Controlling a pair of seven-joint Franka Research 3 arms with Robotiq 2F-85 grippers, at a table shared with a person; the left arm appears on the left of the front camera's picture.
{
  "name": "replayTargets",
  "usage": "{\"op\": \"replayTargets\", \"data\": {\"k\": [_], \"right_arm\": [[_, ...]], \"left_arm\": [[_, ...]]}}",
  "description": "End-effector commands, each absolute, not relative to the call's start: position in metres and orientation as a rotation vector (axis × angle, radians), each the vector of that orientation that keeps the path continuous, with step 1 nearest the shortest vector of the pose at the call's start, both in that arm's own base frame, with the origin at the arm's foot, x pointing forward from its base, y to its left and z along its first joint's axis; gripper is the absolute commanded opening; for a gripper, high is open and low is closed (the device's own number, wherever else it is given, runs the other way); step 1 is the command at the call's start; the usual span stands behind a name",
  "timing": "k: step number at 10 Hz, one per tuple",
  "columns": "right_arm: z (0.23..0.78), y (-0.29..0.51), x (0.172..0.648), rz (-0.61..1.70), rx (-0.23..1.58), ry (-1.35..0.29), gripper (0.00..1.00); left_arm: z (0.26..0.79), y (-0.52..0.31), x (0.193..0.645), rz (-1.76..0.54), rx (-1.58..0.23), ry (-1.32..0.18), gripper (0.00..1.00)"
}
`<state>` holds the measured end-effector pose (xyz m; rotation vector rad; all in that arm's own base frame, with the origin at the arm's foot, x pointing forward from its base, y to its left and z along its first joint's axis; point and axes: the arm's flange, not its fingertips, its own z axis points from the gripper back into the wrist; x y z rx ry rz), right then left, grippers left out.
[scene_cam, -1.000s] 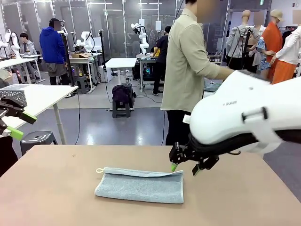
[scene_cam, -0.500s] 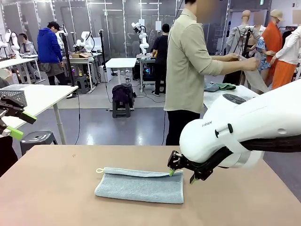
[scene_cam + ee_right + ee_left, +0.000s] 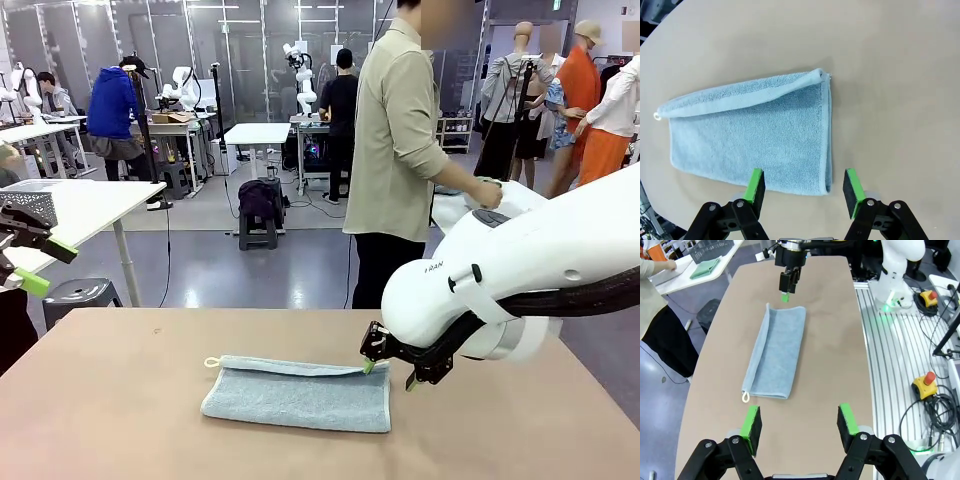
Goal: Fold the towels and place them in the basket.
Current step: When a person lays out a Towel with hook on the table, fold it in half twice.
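1 towel [image 3: 300,397] is lying on the table [image 3: 110,400], folded in 2 lengthwise, with its top layer's far edge curling up and its loop at the robot's left end. The right gripper [image 3: 388,375] is hovering close over the towel's right end with its jaws spread wide, likely lining up on that short edge to pinch it for the next fold. The left gripper [image 3: 800,422] is hanging raised and well apart on the left, jaws also spread and gripping nothing, probably to leave the working space free.

Your one legible entry: partial lettering "FRAN", dark print on the white casing of the right arm [image 3: 500,262], front view.
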<state>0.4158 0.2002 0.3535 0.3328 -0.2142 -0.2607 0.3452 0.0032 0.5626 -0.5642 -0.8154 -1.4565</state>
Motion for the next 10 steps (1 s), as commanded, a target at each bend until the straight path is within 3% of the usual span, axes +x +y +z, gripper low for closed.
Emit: {"op": "replayTargets", "data": {"k": [1,4,10], "right_arm": [[0.355,0.2,0.413,-0.259,0.332,-0.217,0.8],[0.342,0.203,0.432,-0.189,0.247,-0.126,0.8],[0.314,0.226,0.447,-0.192,0.184,-0.148,0.8]], "left_arm": [[0.564,0.003,0.345,-1.474,-0.582,-0.841,0.77],[0.564,0.003,0.345,-1.474,-0.582,-0.841,0.77],[0.564,0.003,0.345,-1.474,-0.582,-0.841,0.77]]}}
